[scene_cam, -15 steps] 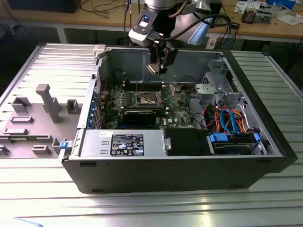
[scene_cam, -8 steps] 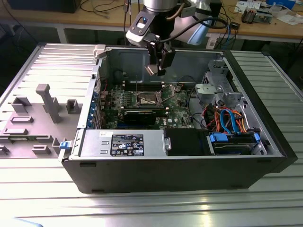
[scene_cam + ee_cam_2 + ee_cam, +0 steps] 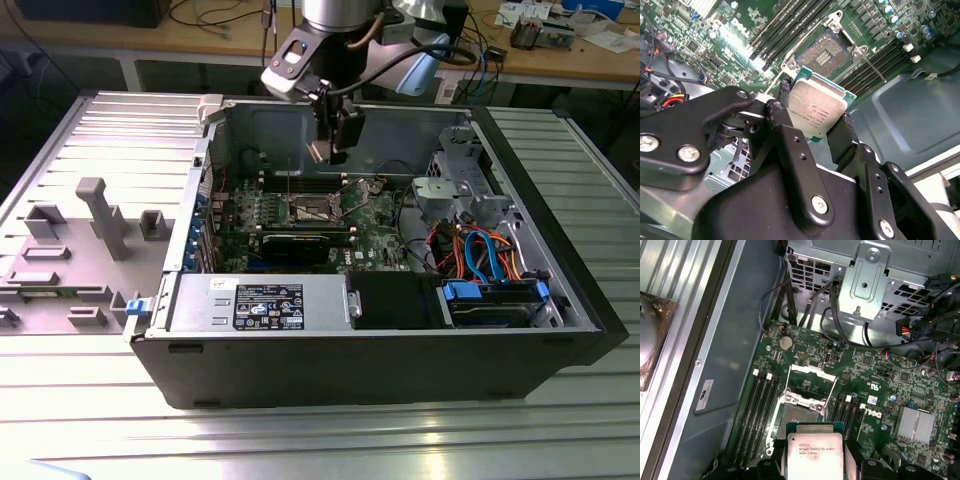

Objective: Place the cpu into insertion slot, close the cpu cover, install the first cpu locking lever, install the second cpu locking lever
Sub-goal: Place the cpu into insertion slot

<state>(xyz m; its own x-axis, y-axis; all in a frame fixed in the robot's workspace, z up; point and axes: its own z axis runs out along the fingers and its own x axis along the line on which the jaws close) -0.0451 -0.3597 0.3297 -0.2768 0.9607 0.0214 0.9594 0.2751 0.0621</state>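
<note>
We see the black two-fingered gripper [image 3: 814,114] clamped on the small flat square cpu with the silver-grey metal top [image 3: 819,102], its fingers [image 3: 790,135] pressing two opposite edges. The chip hangs inside the open black computer case [image 3: 380,370], above the square silver-rimmed insertion slot [image 3: 800,416] on the green circuit board [image 3: 875,365], apart from it. The thin silver cpu cover [image 3: 811,371] stands swung open.

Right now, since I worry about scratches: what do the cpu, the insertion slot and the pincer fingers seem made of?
The cpu: silver-grey metal top, dull sheen, on a green board edge. The insertion slot: bright metal rim, dark centre, probably plastic. The pincer, shut on the cpu: fingers matt black, plastic or coated metal; I cannot tell which.
</note>
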